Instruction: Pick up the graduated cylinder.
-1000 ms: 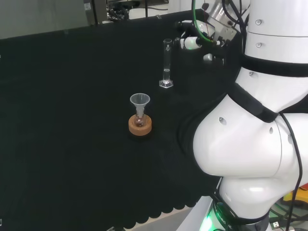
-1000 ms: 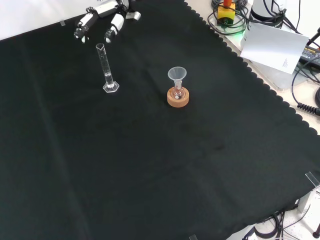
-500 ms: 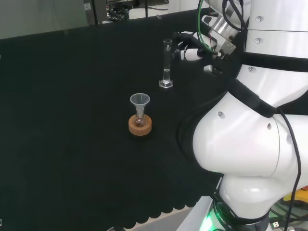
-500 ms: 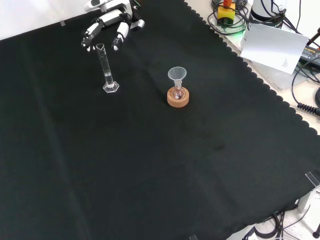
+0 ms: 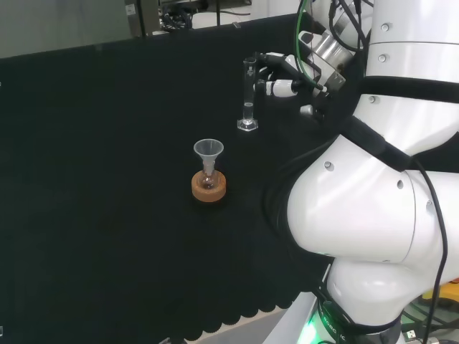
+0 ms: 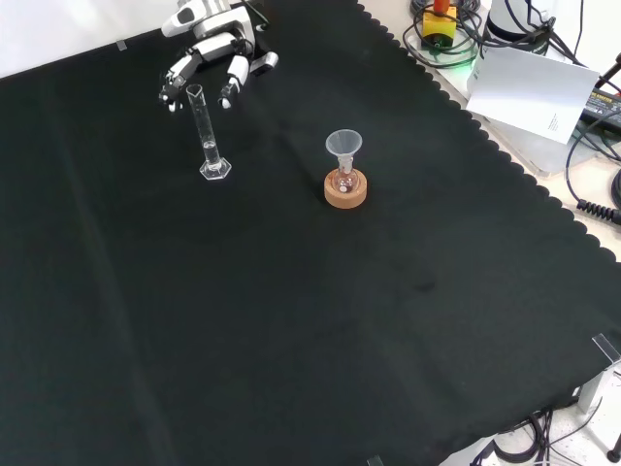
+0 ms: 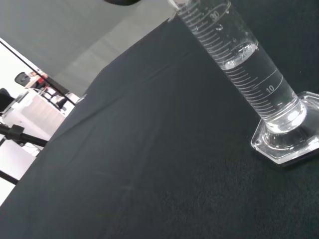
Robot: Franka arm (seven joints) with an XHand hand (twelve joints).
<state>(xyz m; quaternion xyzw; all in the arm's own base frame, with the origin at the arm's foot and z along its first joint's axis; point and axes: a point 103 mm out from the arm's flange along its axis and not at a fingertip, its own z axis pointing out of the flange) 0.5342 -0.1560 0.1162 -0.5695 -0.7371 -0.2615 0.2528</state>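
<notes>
Item one on my bench: the graduated cylinder (image 6: 208, 133), clear, standing upright on its hexagonal foot on the black cloth (image 6: 291, 320). From the front view I place it toward the upper left of the cloth; from the head view (image 5: 248, 94) it stands beyond the flask and to its right. My wrist view (image 7: 244, 64) shows printed graduations up the tube and a clear liquid filling the lower part of it, with the surface sitting a little above the lowest numbered mark. The foot rests flat on the cloth.

Item two: a small flask (image 6: 345, 181) seated in a cork ring (image 6: 346, 191), with a clear funnel (image 6: 343, 146) standing in its neck. It is well apart from the cylinder, to the right of it in the front view. In the head view I see the funnel (image 5: 209, 150) over the cork ring (image 5: 209, 187), nearer the camera than the cylinder. I cannot tell what the flask holds; something small and reddish shows at its base in the front view.

Item three: the hand (image 6: 212, 55), black and white, up at the cylinder's top. In the front view its fingers (image 6: 233, 80) are spread and only slightly bent, reaching down on either side of the cylinder's mouth. In the head view the hand (image 5: 290, 72) sits just to the right of the tube's upper part. I read it as open and holding nothing; I cannot tell whether any fingertip touches the glass.
</notes>
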